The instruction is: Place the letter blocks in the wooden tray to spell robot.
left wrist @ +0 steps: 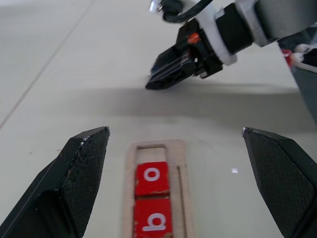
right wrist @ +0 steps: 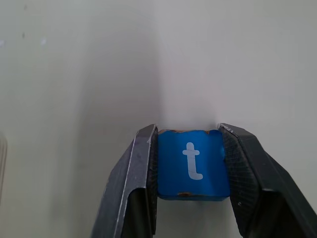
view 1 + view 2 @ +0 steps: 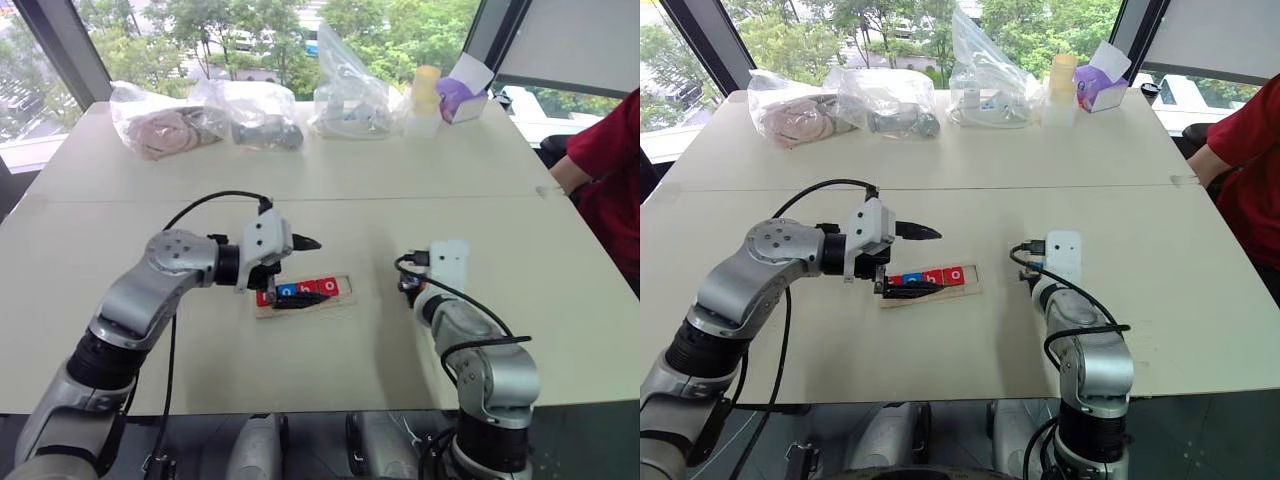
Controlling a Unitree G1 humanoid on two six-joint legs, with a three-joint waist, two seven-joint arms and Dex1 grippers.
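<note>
Beyond the windows trees showed green, and a broad pale surface (image 3: 420, 190) carried clear plastic bags along its far edge, with a person's red sleeve (image 3: 612, 140) at its right side.

Near the middle lay the long narrow tray of pale wood (image 3: 930, 290), its long axis running roughly left to right across the surface, the right end a little farther away. Red and blue square letter tiles filled most of it; the left wrist view showed a red tile marked b (image 1: 152, 221) touching a red tile marked o (image 1: 152, 178), then one bare slot at the tray's right end.

The left end effector (image 3: 308, 270) hung released just above the tray, fingers spread wide to either side of it.

The right end effector (image 2: 190, 163), well to the right of the tray, was clenched on a small blue square tile with a white t (image 2: 192, 162), its pads pressing two opposite side edges. The letter stood upright between them, its top pointing away from the wrist.

Such a tile looked light, rigid and smooth-faced, unlikely to break. Gripping its flat opposite edges seemed sound, though a shallow pinch could let it slip or twist.
</note>
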